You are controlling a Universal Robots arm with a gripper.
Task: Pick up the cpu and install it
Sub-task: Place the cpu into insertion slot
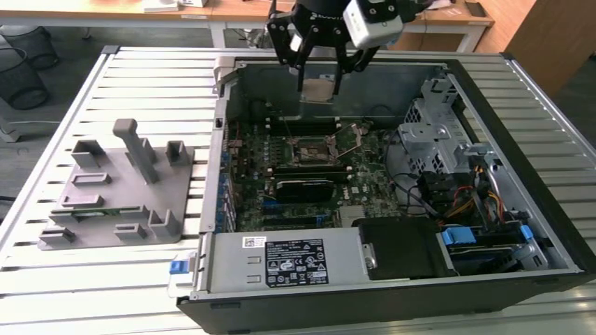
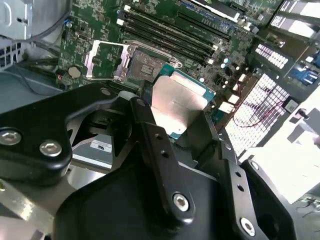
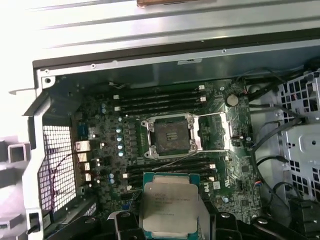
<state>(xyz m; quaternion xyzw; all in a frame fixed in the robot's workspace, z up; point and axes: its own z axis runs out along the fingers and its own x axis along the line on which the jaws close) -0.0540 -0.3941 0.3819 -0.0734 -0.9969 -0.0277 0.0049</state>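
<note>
Gripper (image 2: 176,112), one on the arm, clamped to chip width on the one cpu (image 3: 170,205), holds it flat in the air above the motherboard (image 3: 107,150), not yet over the single open socket (image 3: 170,136). Judgement: seating needs the chip level, corners matched to the socket, lowered straight, no sideways sliding on contact.

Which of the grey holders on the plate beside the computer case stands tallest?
The narrow leaning post: it rises well above the other holders, which are all squat blocks.

Black jointed hand (image 1: 319,82), silver screws (image 2: 181,201), white camera housing (image 1: 373,15)
</note>
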